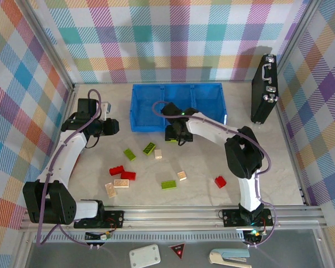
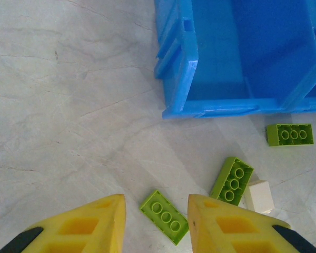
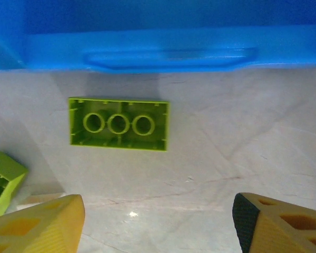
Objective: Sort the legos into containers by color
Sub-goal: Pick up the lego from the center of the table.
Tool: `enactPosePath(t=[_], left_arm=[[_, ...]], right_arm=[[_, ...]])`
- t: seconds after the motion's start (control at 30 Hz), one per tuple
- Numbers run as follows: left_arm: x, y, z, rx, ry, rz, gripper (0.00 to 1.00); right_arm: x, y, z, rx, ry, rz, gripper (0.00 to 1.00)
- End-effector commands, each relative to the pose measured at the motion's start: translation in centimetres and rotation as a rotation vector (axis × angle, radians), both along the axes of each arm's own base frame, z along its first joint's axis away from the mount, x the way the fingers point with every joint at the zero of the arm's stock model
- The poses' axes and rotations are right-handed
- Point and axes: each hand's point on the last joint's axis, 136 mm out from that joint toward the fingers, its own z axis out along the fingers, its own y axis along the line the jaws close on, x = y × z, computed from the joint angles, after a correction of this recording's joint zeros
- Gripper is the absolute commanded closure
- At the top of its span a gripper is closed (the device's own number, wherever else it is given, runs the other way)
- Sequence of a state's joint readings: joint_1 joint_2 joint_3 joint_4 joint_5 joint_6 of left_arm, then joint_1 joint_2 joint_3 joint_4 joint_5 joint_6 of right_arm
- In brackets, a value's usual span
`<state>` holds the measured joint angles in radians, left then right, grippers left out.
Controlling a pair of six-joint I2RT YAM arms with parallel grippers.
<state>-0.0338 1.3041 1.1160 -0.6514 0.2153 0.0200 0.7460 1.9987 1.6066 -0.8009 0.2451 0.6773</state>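
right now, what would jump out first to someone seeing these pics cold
The bright blue tray at the far middle of the table grabs the eye, and its compartments look bare. In front of it red, green and tan bricks lie scattered on the pale tabletop. The right gripper hangs open just in front of the tray over an upside-down green brick, while a black case stands upright at the right of the table.

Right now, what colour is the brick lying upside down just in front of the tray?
Lime green; clearest in the right wrist view.
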Motion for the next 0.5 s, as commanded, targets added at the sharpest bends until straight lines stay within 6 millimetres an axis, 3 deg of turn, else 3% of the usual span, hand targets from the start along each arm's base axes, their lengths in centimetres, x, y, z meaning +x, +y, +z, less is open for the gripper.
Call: enactPosePath(t=[0.0, 0.47], left_arm=[[0.2, 0.3, 0.3, -0.004, -0.016, 0.002, 0.64], [0.1, 0.2, 0.3, -0.008, -0.014, 0.000, 0.64]], right_arm=[[1.5, 1.3, -0.3, 0.017, -0.043, -0.038, 0.23], [2.3, 2.8, -3.3, 0.008, -0.035, -0.033, 0.16]])
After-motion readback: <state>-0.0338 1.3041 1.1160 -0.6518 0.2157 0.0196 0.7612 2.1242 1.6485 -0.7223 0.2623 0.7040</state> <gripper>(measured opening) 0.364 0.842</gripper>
